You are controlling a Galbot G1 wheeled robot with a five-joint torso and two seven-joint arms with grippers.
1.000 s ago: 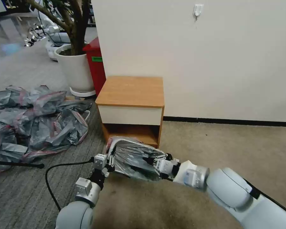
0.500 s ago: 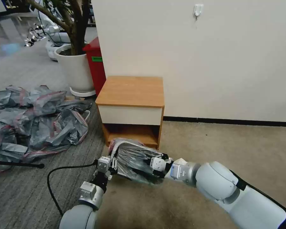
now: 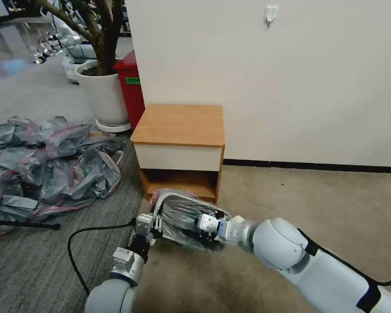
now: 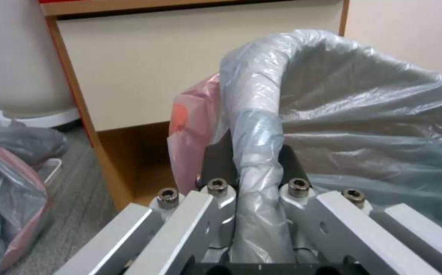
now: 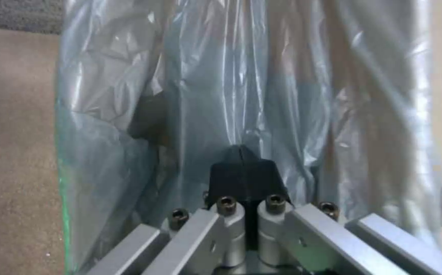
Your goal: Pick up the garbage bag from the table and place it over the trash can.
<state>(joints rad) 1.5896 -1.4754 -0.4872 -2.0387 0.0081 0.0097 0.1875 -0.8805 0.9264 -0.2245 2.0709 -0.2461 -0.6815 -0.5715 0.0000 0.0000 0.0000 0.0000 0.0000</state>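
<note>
— Looking from the head, where's the bag (image 3: 182, 214)?
— Low centre, stretched over the can before the table (image 3: 178, 125), both grippers on it.
— And up close?
— Left gripper (image 4: 255, 168) pinches a covered rim; right gripper (image 5: 241, 160) is clamped on film. Grey, crinkly, translucent, with pink edge.

On the floor just in front of the desk (image 3: 178, 126), the garbage bag (image 3: 180, 213) is draped over the trash can. The left gripper (image 3: 154, 222) is at its left edge, the right gripper (image 3: 200, 225) against its right side. A heap of grey-pink bags (image 3: 48, 161) lies to the left.
</note>
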